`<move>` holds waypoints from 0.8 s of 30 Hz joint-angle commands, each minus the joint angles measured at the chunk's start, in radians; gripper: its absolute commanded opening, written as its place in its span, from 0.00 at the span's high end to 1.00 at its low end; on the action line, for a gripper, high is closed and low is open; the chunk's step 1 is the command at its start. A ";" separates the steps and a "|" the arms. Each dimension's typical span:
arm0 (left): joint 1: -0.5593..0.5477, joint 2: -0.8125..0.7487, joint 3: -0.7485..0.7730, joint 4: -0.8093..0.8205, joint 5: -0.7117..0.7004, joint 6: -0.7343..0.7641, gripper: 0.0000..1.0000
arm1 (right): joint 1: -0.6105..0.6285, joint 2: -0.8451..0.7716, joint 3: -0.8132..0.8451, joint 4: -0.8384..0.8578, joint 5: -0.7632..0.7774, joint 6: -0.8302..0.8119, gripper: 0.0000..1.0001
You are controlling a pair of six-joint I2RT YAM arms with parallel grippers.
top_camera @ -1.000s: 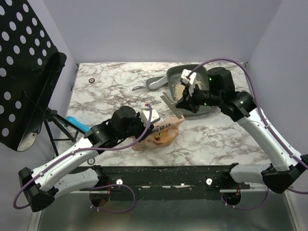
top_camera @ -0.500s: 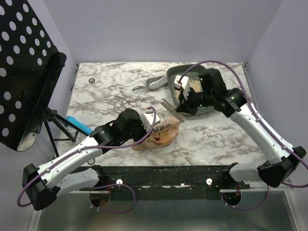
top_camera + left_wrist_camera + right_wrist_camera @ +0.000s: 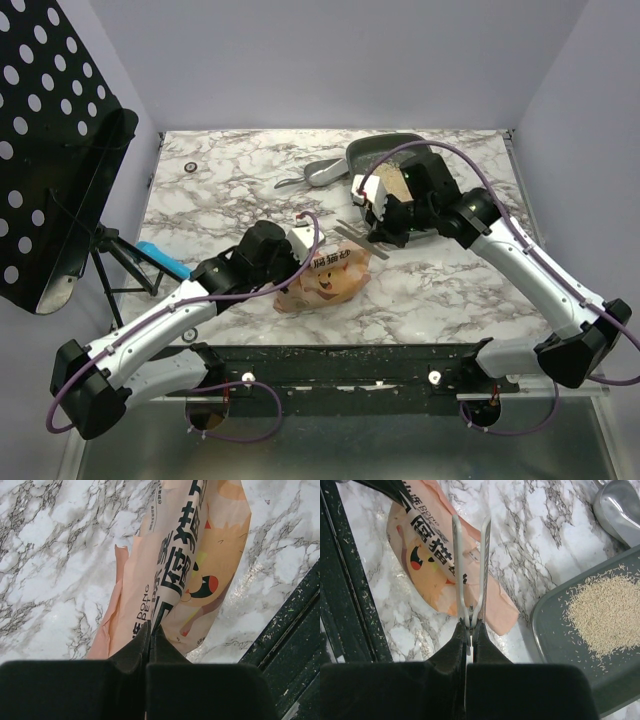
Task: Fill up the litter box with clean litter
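My left gripper (image 3: pixel 150 630), half open a second ago, now pinches the orange-tan printed plastic bag (image 3: pixel 190 555). My right gripper (image 3: pixel 469 625), clamped on a pale two-pronged metal tool (image 3: pixel 484 555), has come down lower and turned a little. Pale tan clean litter (image 3: pixel 605 612) lies heaped in the dark grey rectangular plastic litter box (image 3: pixel 555 645).

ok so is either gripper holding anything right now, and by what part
Left gripper pinches the orange litter bag by a fold at its near end. Right gripper is shut on the joined end of a grey two-pronged tool, prongs pointing away.
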 commanded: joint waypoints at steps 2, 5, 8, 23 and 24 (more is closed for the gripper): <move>0.003 -0.017 -0.036 0.066 0.027 0.001 1.00 | 0.019 0.013 -0.023 -0.041 0.021 -0.147 1.00; 0.005 -0.039 -0.056 0.095 0.033 -0.002 1.00 | 0.024 0.028 -0.011 -0.051 0.051 -0.185 1.00; 0.005 -0.062 -0.071 0.125 0.025 -0.007 1.00 | 0.033 0.048 -0.016 -0.076 0.060 -0.236 1.00; 0.003 -0.105 -0.098 0.158 0.050 0.004 1.00 | 0.067 0.096 -0.049 -0.047 0.080 -0.481 1.00; 0.003 -0.108 -0.099 0.160 0.051 0.004 1.00 | 0.072 0.099 -0.048 -0.045 0.090 -0.491 1.00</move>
